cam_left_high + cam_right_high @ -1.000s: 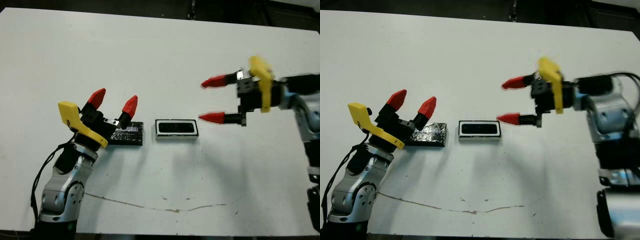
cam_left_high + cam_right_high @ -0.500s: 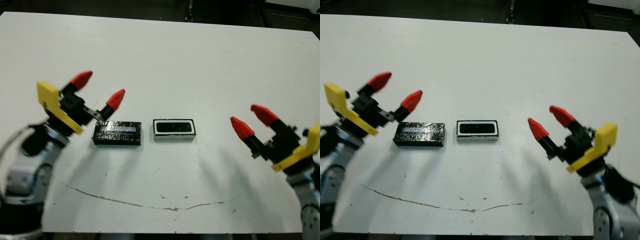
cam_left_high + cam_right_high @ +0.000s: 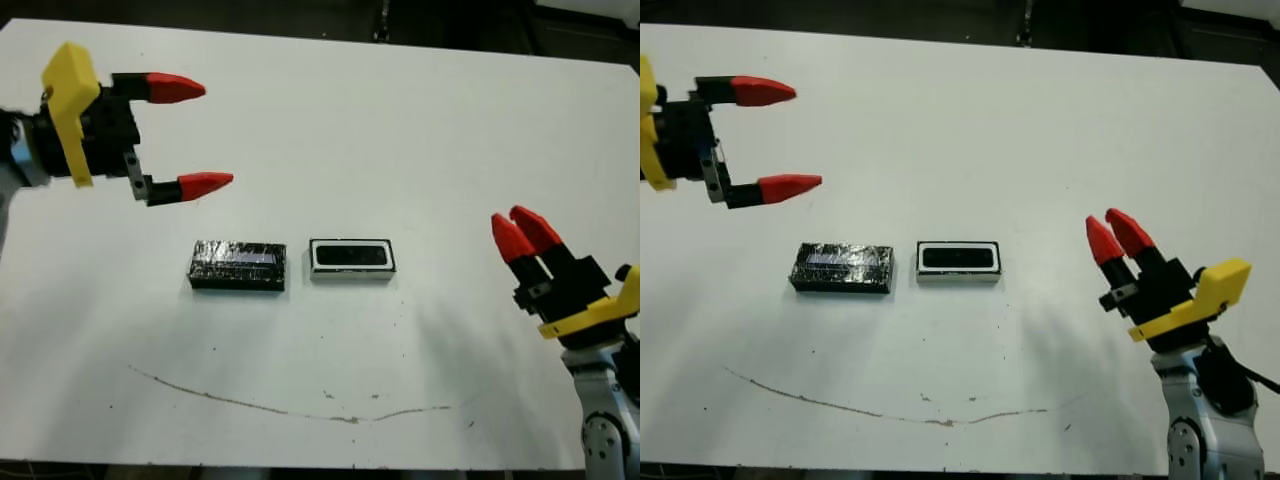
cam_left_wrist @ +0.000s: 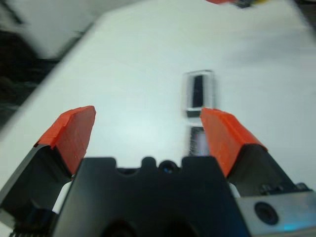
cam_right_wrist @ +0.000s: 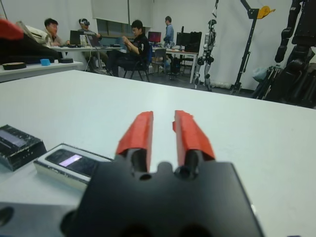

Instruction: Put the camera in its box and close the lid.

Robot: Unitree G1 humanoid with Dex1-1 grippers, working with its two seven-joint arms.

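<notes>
On table [image 3: 420, 120]: left gripper [image 3: 200, 135] wide open, empty; right gripper [image 3: 520, 232] nearly closed, empty.

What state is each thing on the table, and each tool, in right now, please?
camera: lying inside the box, on the table.
box: uncovered, holding the camera.
lid: flat on the table beside the box, not on it.
left tool: open, empty, held clear of the lid.
right tool: nearly shut, empty, apart from the box.
</notes>
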